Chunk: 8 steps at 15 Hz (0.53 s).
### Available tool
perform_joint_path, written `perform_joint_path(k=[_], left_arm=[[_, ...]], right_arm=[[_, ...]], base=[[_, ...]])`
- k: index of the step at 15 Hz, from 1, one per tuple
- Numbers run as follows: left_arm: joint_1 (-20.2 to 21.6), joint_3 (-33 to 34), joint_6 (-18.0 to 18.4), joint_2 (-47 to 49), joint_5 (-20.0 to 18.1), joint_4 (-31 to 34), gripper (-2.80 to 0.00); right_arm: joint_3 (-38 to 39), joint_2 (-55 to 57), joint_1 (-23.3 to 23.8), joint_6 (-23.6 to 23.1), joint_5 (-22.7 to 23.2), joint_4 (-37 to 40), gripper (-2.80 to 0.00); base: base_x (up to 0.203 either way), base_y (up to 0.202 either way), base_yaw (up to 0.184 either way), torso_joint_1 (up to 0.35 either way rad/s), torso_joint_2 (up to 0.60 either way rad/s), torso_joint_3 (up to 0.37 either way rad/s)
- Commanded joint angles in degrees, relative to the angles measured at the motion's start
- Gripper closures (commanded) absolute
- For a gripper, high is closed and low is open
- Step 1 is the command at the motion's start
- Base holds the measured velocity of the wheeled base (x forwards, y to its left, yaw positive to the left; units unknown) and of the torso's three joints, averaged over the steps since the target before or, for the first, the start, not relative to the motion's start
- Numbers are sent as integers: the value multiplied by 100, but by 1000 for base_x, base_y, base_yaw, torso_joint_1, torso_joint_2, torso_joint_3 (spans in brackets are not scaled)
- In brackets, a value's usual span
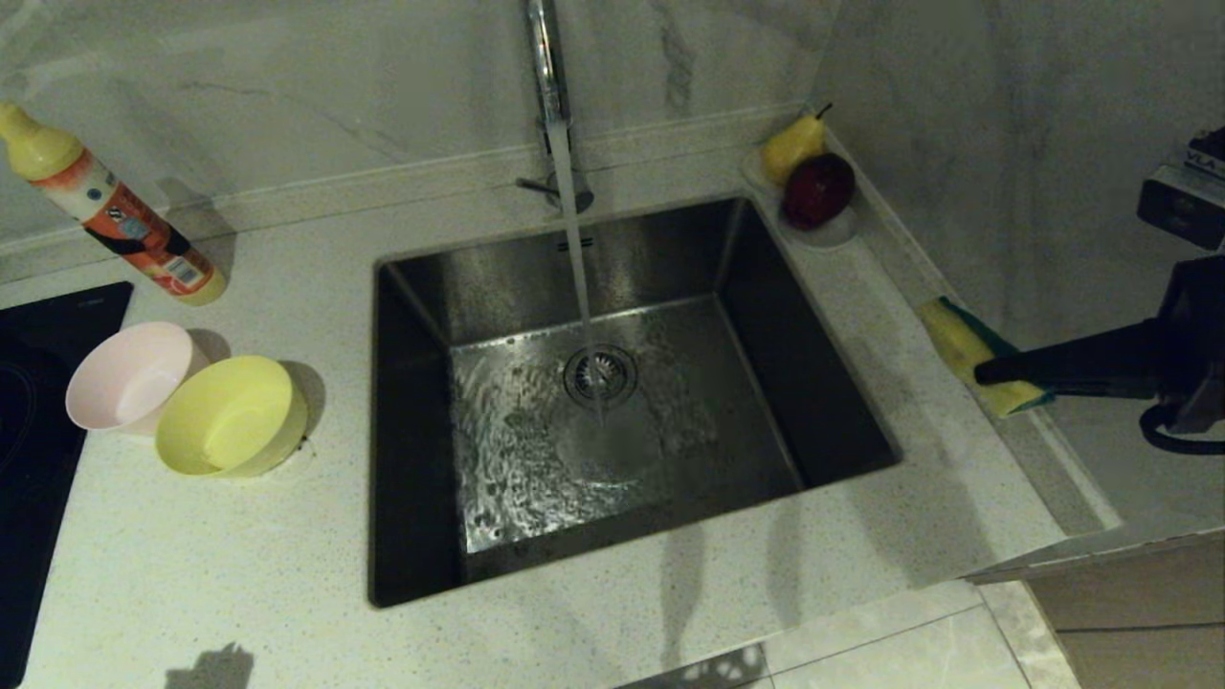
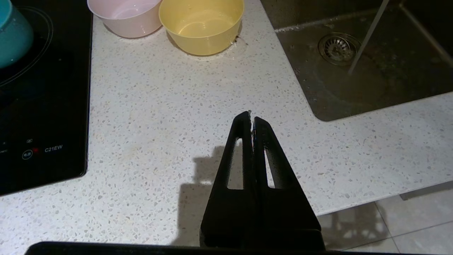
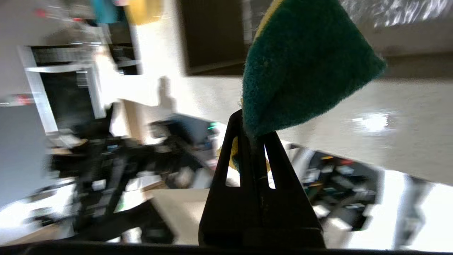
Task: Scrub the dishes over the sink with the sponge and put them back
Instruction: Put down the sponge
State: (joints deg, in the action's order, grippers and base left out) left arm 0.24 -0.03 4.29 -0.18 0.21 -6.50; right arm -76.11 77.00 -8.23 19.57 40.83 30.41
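A pale pink bowl (image 1: 129, 375) and a yellow bowl (image 1: 230, 416) stand side by side on the counter left of the sink (image 1: 498, 277). In the left wrist view a light blue bowl (image 2: 12, 33) sits on the black cooktop, left of the pink bowl (image 2: 124, 17) and yellow bowl (image 2: 201, 26). My left gripper (image 2: 250, 117) is shut and empty above the counter's front part, left of the sink (image 2: 389, 81). My right gripper (image 1: 986, 371) is shut on the sponge (image 1: 962, 346), right of the sink. The sponge's green side (image 3: 300, 63) faces the right wrist camera, pinched in the right gripper (image 3: 253, 129).
Water runs from the chrome tap (image 1: 550, 77) onto the drain strainer (image 1: 600, 373). A detergent bottle (image 1: 115, 211) stands at the back left. A white dish (image 1: 833, 233) with a pear and a red apple sits at the sink's back right corner. The cooktop (image 1: 38, 450) fills the left edge.
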Motion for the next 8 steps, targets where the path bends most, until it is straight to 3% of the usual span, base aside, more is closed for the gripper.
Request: perform_joint_path(k=[1,5,8], left_arm=[[2,232,-6,10,5,-9,0],[2,232,-7,11,5,-9,0],[2,232,-7,9,5,-9,0]], right_arm=[[99,-163,-3,-394,-332,83,0],[573,-407,-75,-1300,-1108,169,0],[1363,-500,-98,-2201,-1995,57,0]], base=[[0,0,0,0,0,0],[0,0,0,0,0,0],[0,0,0,0,0,0]])
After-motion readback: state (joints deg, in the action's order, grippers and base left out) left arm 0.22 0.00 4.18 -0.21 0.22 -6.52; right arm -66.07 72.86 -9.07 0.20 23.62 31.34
